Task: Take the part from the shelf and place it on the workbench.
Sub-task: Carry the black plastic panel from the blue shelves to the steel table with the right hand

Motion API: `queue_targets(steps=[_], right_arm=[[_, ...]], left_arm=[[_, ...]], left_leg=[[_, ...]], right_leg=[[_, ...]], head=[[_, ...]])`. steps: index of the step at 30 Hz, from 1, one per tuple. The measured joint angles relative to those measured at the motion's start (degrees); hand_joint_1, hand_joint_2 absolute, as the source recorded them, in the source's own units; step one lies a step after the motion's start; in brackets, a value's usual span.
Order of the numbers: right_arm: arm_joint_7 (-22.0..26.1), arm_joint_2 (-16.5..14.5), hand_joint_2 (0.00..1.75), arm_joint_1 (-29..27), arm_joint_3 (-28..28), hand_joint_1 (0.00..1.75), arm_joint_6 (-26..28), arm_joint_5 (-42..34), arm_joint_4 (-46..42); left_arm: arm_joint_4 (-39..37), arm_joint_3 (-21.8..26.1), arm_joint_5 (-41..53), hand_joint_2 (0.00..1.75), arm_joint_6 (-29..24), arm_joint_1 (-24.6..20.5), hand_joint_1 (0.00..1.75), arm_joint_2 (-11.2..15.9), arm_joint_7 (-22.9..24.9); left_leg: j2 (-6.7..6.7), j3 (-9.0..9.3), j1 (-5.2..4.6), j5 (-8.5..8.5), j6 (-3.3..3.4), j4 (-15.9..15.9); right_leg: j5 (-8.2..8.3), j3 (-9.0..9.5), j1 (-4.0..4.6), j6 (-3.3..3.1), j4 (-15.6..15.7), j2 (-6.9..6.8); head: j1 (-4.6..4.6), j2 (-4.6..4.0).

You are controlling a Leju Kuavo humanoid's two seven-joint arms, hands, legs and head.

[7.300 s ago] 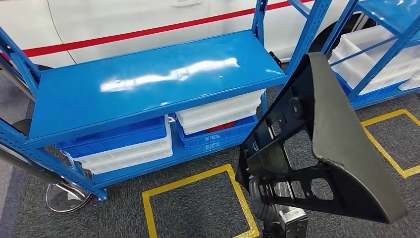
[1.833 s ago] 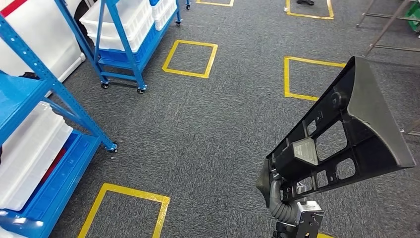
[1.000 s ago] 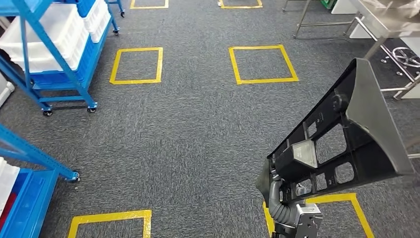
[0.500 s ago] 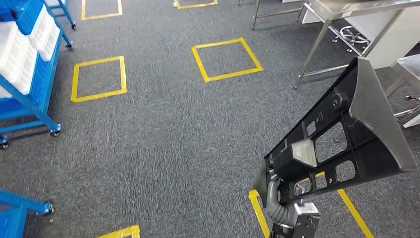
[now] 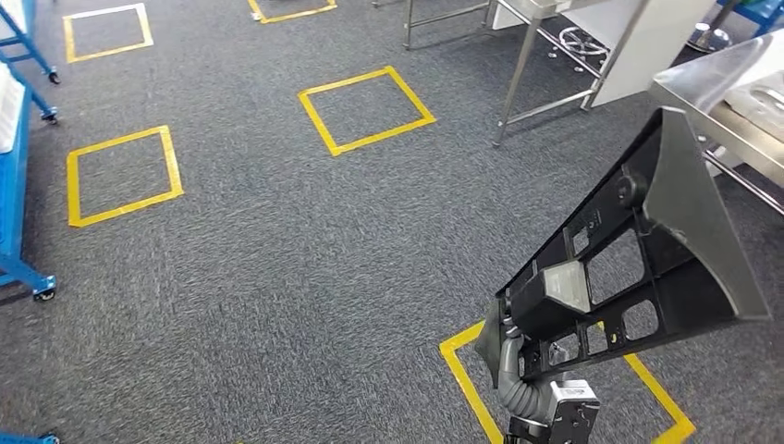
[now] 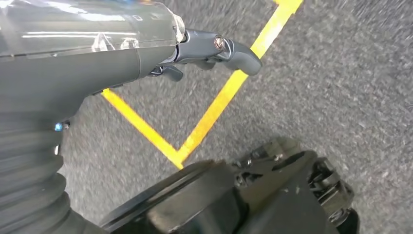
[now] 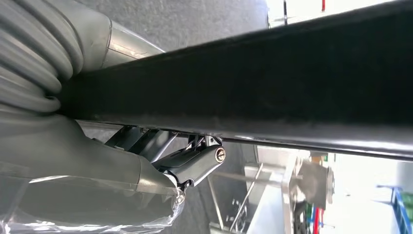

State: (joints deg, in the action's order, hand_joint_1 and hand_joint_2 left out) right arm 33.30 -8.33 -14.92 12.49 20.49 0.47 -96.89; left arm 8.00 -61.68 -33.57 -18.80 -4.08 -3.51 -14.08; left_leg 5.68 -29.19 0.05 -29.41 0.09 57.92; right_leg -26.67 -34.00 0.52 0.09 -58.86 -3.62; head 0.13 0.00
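Note:
The part (image 5: 647,250) is a big black plastic frame with cut-out windows and a grey wedge-shaped face. It stands tilted up at the right of the head view, above the carpet. My right hand (image 5: 510,356) grips its lower end from beneath. In the right wrist view the part (image 7: 272,97) is a dark bar across the picture, with my right hand (image 7: 195,163) closed around it. The steel workbench (image 5: 712,83) shows as a shiny edge at the far right, just beyond the part's top. My left hand (image 6: 204,48) hangs over the carpet and holds nothing.
Yellow tape squares (image 5: 365,109) mark the grey carpet, one of them (image 5: 462,370) right under the part. A blue wheeled shelf (image 5: 14,139) stands at the left edge. Steel table legs (image 5: 518,74) and a white panel (image 5: 638,42) stand at the back right.
The camera has turned to the right: the blue shelves have slid off to the left and steel tables have come in at the upper right. My right hand still holds the part the same way.

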Motion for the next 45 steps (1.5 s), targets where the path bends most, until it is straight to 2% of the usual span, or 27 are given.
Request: queue_targets(steps=[1,3,6,8,10,12,14,16,17,19,21,23,24,25,27,29,30,32,34,36,37,38,39,41,42,43,45], right_arm=[[0.0,0.0,1.75,0.0,0.0,1.75,0.0,0.0,0.0],[0.0,-0.1,1.75,0.0,0.0,1.75,0.0,-0.1,0.0],[0.0,-0.2,1.75,0.3,0.1,1.75,0.0,-0.2,0.0],[0.0,-0.3,1.75,0.3,0.1,1.75,0.0,-0.4,0.2],[0.0,-0.3,1.75,0.4,0.1,1.75,-0.1,-0.7,0.3],[-0.2,-0.3,1.75,0.6,0.1,1.75,-0.1,-0.9,0.3],[-0.3,-0.3,1.75,0.8,0.1,1.75,-0.2,-0.9,0.3],[-0.3,-0.3,1.75,0.9,0.1,1.75,-0.2,-1.0,0.3],[-0.4,-0.2,1.75,0.8,0.1,1.75,-0.2,-1.0,0.3],[-0.4,-0.2,1.75,1.1,0.1,1.75,-0.1,-1.0,0.3],[-0.5,-0.2,1.75,1.4,0.1,1.75,-0.1,-1.0,0.3],[-0.6,-0.2,1.75,1.6,0.1,1.75,-0.1,-1.0,0.5],[-0.7,-0.2,1.75,1.6,0.1,1.75,-0.1,-1.1,0.5],[-0.8,-0.2,1.75,1.7,0.1,1.75,-0.2,-1.1,0.6],[-1.1,-0.2,1.75,2.1,0.2,1.75,-0.2,-1.1,0.7],[-1.3,-0.2,1.75,2.7,0.4,1.75,-0.2,-1.1,0.8],[-1.3,-0.2,1.75,2.9,0.5,1.75,-0.2,-1.1,0.8],[-1.4,-0.2,1.75,3.0,0.7,1.75,-0.1,-1.1,0.9],[-1.5,-0.2,1.75,3.3,0.9,1.75,-0.2,-1.2,1.0],[-1.6,-0.2,1.75,3.7,1.3,1.75,-0.3,-1.3,1.2],[-1.6,-0.2,1.75,3.8,1.4,1.75,-0.3,-1.3,1.4],[-1.7,-0.2,1.75,3.8,1.4,1.75,-0.3,-1.3,1.6],[-1.8,-0.2,1.75,3.8,1.4,1.75,-0.3,-1.3,1.8],[-1.9,-0.2,1.75,3.7,1.5,1.75,-0.3,-1.4,2.1],[-1.9,-0.2,1.75,3.8,1.5,1.75,-0.3,-1.4,2.1],[-2.0,-0.2,1.75,3.8,1.6,1.75,-0.3,-1.4,2.2],[-2.0,-0.2,1.75,3.9,1.7,1.75,-0.3,-1.4,2.3]], left_arm=[[0.0,-0.2,0.0,1.75,0.0,-0.1,0.0,0.0,0.1],[0.0,-0.5,0.0,1.75,0.0,-0.2,0.0,0.0,0.2],[0.0,-0.8,0.0,1.75,0.0,-0.3,0.0,0.0,0.1],[0.0,-0.9,-0.1,1.75,0.3,-0.6,0.0,0.1,0.3],[0.0,-0.9,-0.3,1.75,0.8,-0.8,0.0,0.2,1.0],[0.0,-1.0,-0.4,1.75,0.9,-0.5,0.0,0.2,1.8],[0.0,-1.0,-0.4,1.75,0.9,-0.3,0.0,0.2,2.2],[0.0,-1.0,-0.7,1.75,1.1,-0.4,0.0,0.1,2.5],[0.0,-1.0,-0.8,1.75,1.3,-0.6,0.0,0.1,2.6],[0.0,-1.0,-1.1,1.75,1.6,-0.5,0.0,0.0,2.9],[0.0,-1.0,-1.1,1.75,2.0,-0.4,0.0,0.0,3.0],[0.0,-1.0,-1.0,1.75,2.4,-0.3,0.0,0.1,3.2],[0.0,-1.1,-0.8,1.75,2.7,-0.3,0.0,0.1,3.4],[0.0,-1.2,-0.5,1.75,3.0,-0.4,0.0,0.1,3.7],[0.0,-1.9,0.5,1.75,3.5,-0.6,0.0,0.1,4.3],[0.0,-2.8,1.6,1.75,3.8,-0.9,0.0,0.1,5.2],[0.0,-3.2,2.0,1.75,3.9,-1.0,0.0,0.1,5.6],[0.0,-4.0,2.8,1.75,4.5,-1.6,0.0,0.1,6.4],[0.0,-4.9,3.2,1.75,5.2,-1.9,0.0,0.1,7.0],[0.0,-5.3,3.1,1.75,5.8,-2.2,0.0,0.1,7.3],[0.0,-5.4,3.1,1.75,6.0,-2.4,0.0,0.1,7.3],[0.0,-5.4,3.0,1.75,6.2,-2.7,0.0,0.2,7.3],[0.0,-5.4,3.0,1.75,6.4,-2.8,0.0,0.3,7.3],[0.0,-5.7,3.0,1.75,6.4,-2.8,0.0,0.3,7.5],[0.0,-5.9,3.0,1.75,6.4,-2.6,0.0,0.2,7.6],[0.0,-6.0,3.1,1.75,6.4,-2.4,0.0,0.2,7.7],[0.0,-6.3,3.1,1.75,6.4,-2.2,0.0,0.0,7.9]], left_leg=[[0.36,0.18,0.0,-0.19,-0.25,-0.1],[-1.04,-0.11,0.08,-1.58,-0.7,1.5],[-4.83,-4.66,0.21,-6.73,-1.04,11.6],[-5.4,-6.76,0.19,-7.46,-1.17,15.9],[-5.77,-5.07,0.29,-3.72,-1.18,11.9],[-8.04,-2.12,0.59,-0.27,-1.14,4.9],[-9.93,-0.96,0.69,0.06,-0.8,1.7],[-9.33,-0.89,0.6,0.0,-0.06,1.0],[-8.72,-0.77,0.61,0.22,0.33,0.7],[-7.27,-0.45,0.74,0.63,1.05,-0.1],[-5.71,-0.25,0.53,0.66,1.34,-0.3],[-4.13,-0.11,0.34,0.44,1.42,-0.3],[-3.4,0.06,0.29,0.27,1.42,-0.3],[-2.7,0.34,0.22,0.06,1.38,-0.3],[-1.49,0.96,-0.04,-0.45,1.15,-0.4],[-0.43,1.3,-0.34,-0.91,0.72,-0.4],[0.12,1.45,-0.47,-1.07,0.48,-0.6],[0.71,2.19,-0.54,-1.47,-0.06,-0.8],[-1.44,1.57,-0.54,-2.92,-0.55,1.7],[-4.52,-2.04,-0.49,-5.75,-0.74,9.1],[-5.26,-4.11,-0.52,-6.88,-0.78,13.1],[-5.64,-5.58,-0.58,-7.04,-0.83,15.7],[-5.86,-6.07,-0.62,-5.99,-0.86,16.1],[-6.47,-4.44,-0.49,-0.97,-1.01,10.9],[-7.48,-3.31,-0.41,0.96,-1.18,7.8],[-8.51,-2.09,-0.26,1.82,-1.25,4.7],[-9.86,-0.49,-0.28,0.46,-0.7,1.6]], right_leg=[[0.1,0.12,-0.22,-0.25,0.2,0.68],[0.37,0.55,-0.66,-0.85,0.9,1.96],[0.42,0.85,-0.84,-1.51,1.2,3.77],[0.35,0.96,-0.8,-1.56,1.0,5.25],[0.17,1.08,-0.89,-1.34,0.6,7.06],[-0.13,0.79,-0.99,-0.85,-0.1,8.75],[-0.08,0.0,-1.1,-0.15,-0.6,10.05],[0.28,-0.6,-1.27,0.64,-0.5,11.21],[0.2,-0.81,-1.27,0.95,-0.7,10.9],[-1.55,-2.34,-1.09,1.42,-3.7,8.2],[-4.78,-5.89,-1.07,1.78,-10.6,5.01],[-5.98,-8.69,-1.23,1.95,-15.9,4.06],[-5.07,-8.63,-1.27,1.92,-15.6,3.85],[-3.19,-7.27,-1.24,1.75,-12.9,3.5],[0.29,-3.07,-0.65,0.94,-4.9,0.96],[1.18,-0.85,0.15,0.06,-0.5,-1.19],[0.86,-0.77,0.43,-0.24,-0.2,-1.33],[0.83,-0.5,0.15,-0.64,0.4,0.19],[0.54,0.34,-0.46,-1.46,1.4,1.75],[-0.12,1.12,-0.76,-2.15,1.7,3.22],[-0.52,1.52,-0.74,-2.26,1.6,3.97],[-0.92,2.09,-0.73,-2.23,1.6,4.79],[-1.33,2.76,-0.74,-2.1,1.5,5.65],[-2.29,4.29,-0.91,-1.56,1.2,7.5],[-2.74,4.82,-0.98,-1.19,1.0,8.35],[-3.12,5.06,-1.05,-0.81,0.8,9.21],[-3.41,4.66,-1.1,-0.17,0.5,10.61]], head=[[-0.02,0.0],[-0.09,0.0],[-0.24,0.0],[-0.24,0.0],[-0.23,0.0],[-0.23,0.0],[-0.23,0.0],[-0.25,0.0],[-0.22,0.0],[0.11,0.0],[0.43,0.0],[0.44,0.0],[0.45,0.0],[0.45,0.0],[0.45,0.0],[0.42,0.0],[0.4,0.0],[0.4,0.0],[0.22,0.0],[-0.08,0.0],[-0.17,0.0],[-0.21,0.0],[-0.22,0.0],[-0.21,0.0],[-0.23,0.0],[-0.37,0.0],[-0.67,0.0]])
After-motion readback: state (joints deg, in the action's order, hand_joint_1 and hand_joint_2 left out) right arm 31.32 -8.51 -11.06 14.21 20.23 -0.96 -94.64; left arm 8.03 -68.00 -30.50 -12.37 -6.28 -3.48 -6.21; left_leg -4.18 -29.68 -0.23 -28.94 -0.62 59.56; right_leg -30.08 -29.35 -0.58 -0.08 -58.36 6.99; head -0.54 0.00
